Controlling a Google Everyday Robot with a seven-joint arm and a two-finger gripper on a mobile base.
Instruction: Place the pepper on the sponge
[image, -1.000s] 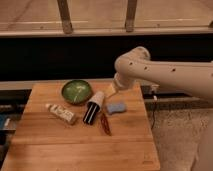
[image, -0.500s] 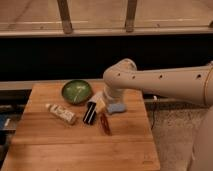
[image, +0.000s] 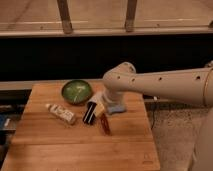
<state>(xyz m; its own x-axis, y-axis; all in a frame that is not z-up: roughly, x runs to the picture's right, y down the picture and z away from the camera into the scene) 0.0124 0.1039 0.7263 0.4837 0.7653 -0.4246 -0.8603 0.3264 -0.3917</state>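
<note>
1. Note the pepper (image: 105, 125) lying flat on the wooden table (image: 75, 150), at about 7 o'clock from the sponge (image: 119, 108): near it, not on it.
2. Find the gripper (image: 101, 106) low over the table at 12 o'clock from the pepper, between the black-and-cream cylinder (image: 90, 113) at its 9 o'clock and the sponge at its 3 o'clock. Cannot tell whether released or clenched; judging by the pepper on the wood, not grasping it.
3. Judge the step in hand as the reach for the pepper.
4. Bring the gripper toward 6 o'clock until centred over the pepper's thicker part, and grasp across its narrow width, not along its length.
5. Keep off the cylinder, which stands just at the pepper's 10 o'clock; a knock there probably rolls it into the pepper or toward the white patterned tube (image: 61, 114) at 9 o'clock.
6. Descend straight and close gently: slender and tapered, so likely to slip or pivot under a hard squeeze.
7. Lift well above the sponge before travelling toward 1 o'clock, so as not to push the soft pad along.
8. Lower onto the sponge's middle, partly hidden under the arm (image: 160, 85), and let go low to prevent rolling off.
9. Ignore the green bowl (image: 76, 91) at 11 o'clock.
</note>
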